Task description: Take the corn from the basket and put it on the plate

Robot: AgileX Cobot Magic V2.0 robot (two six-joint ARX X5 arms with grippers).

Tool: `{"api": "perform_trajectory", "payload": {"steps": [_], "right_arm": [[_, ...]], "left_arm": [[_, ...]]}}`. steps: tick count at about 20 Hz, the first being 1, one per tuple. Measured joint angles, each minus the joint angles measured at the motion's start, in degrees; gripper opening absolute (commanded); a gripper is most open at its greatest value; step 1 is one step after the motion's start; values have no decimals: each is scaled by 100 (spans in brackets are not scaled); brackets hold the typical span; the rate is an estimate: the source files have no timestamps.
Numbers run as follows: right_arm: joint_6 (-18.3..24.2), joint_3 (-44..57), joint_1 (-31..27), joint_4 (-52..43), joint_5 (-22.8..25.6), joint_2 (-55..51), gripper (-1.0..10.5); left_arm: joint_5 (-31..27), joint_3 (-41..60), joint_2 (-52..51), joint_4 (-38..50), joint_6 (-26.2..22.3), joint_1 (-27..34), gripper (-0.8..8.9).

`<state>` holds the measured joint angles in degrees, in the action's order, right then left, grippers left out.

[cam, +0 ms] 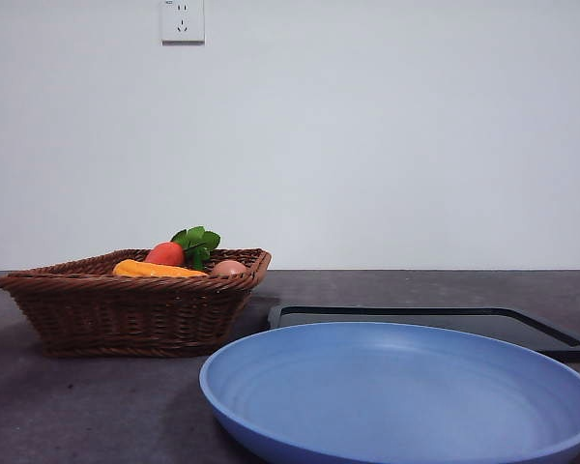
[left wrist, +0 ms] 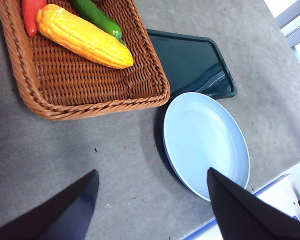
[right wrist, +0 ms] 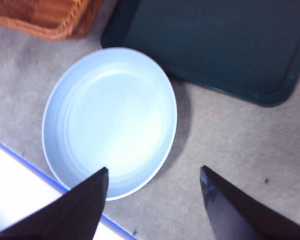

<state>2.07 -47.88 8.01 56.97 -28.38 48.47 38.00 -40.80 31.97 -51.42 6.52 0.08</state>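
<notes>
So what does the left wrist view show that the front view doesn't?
Only the left wrist view shows the whole corn lying inside the basket, a green vegetable beside it, and the left hand, open above the bare table. Only the front view shows the wall socket, the green leaves and a pale rounded item poking above the basket rim. Both show the basket, the blue plate, which has nothing on it, the dark tray, and a red-orange vegetable in the basket.
</notes>
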Motion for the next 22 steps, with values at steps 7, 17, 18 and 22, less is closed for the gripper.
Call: {"api": "perform_trajectory", "payload": {"steps": [7, 17, 18, 22], "right_arm": [[-199, 0, 549, -664, 0, 1082, 310], [-254, -2, 1005, -1770, 466, 3329, 287], [-254, -2, 1032, -1843, 468, 3488, 278], [-256, -2, 1093, -2111, 468, 3923, 217]], "left_arm": [[2, 0, 33, 2, 0, 0, 361], [2, 0, 33, 2, 0, 0, 361], [2, 0, 33, 2, 0, 0, 361], [2, 2, 33, 2, 0, 0, 361]]}}
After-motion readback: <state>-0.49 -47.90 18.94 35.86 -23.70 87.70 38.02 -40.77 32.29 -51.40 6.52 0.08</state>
